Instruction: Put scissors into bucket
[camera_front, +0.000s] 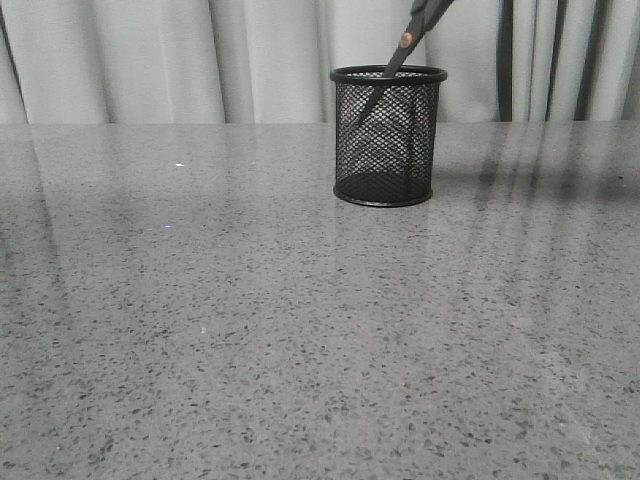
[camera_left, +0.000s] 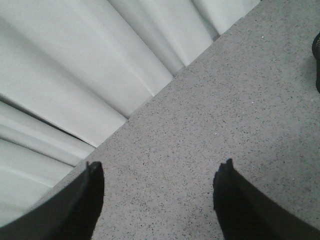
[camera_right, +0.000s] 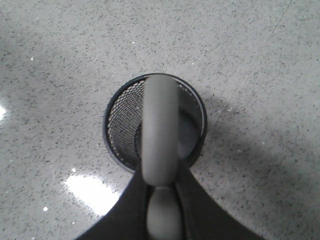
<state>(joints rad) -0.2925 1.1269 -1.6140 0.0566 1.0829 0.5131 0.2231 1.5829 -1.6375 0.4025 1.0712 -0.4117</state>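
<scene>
black wire-mesh bucket, glossy speckled table

- The bucket stands upright on the table, toward the far edge and to the right of the middle.
- The curtain hangs behind the table.
- The scissors lean with the blades down inside the bucket; the handles rise above its rim, tilted to the right.
- The right gripper is directly above the bucket and closed around the scissors' handle.
- The left gripper hangs over bare table near the curtain, the bucket off to one side.
</scene>
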